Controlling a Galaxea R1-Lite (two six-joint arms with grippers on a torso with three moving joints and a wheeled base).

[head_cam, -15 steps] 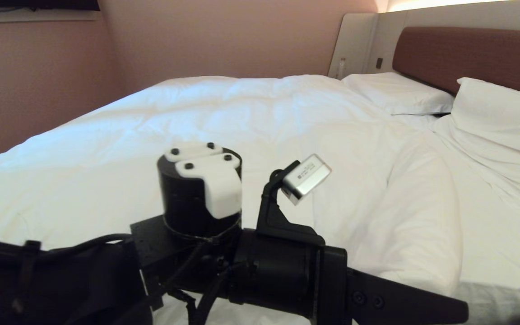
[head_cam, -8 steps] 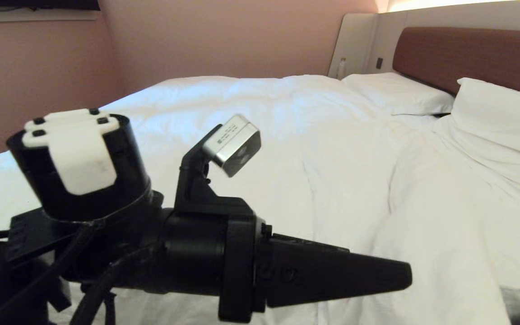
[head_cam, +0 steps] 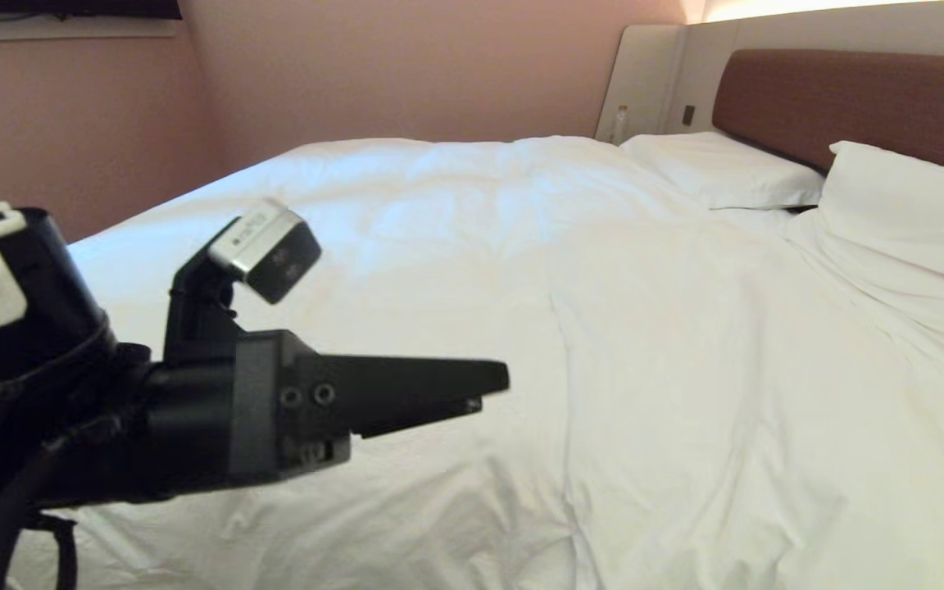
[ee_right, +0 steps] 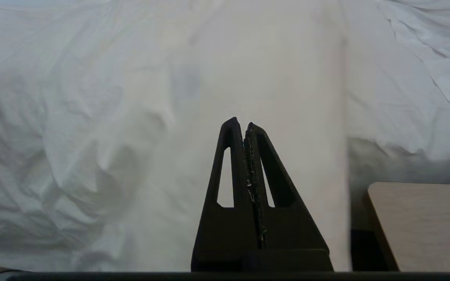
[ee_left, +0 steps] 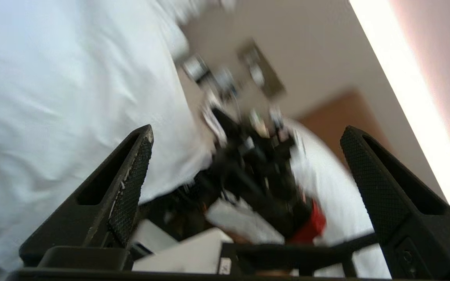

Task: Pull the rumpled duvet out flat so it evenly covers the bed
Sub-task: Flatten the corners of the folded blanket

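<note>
Under and beyond both grippers: bed, duvet spread across it, creased, reaching near two pillows. Left gripper above duvet, clear of cloth, jaws spread wide, empty. Right gripper facing duvet, jaws pressed together, nothing between.

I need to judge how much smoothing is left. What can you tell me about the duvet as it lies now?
The duvet is a thick, puffy white quilt in a plain cotton-looking cover, spread across most of the bed. It is creased throughout, with a long ridge running from its middle toward the near edge. Its top stops short of the two pillows. The left end effector hangs open above it, not touching. The right end effector, shut, points at its side.
</note>
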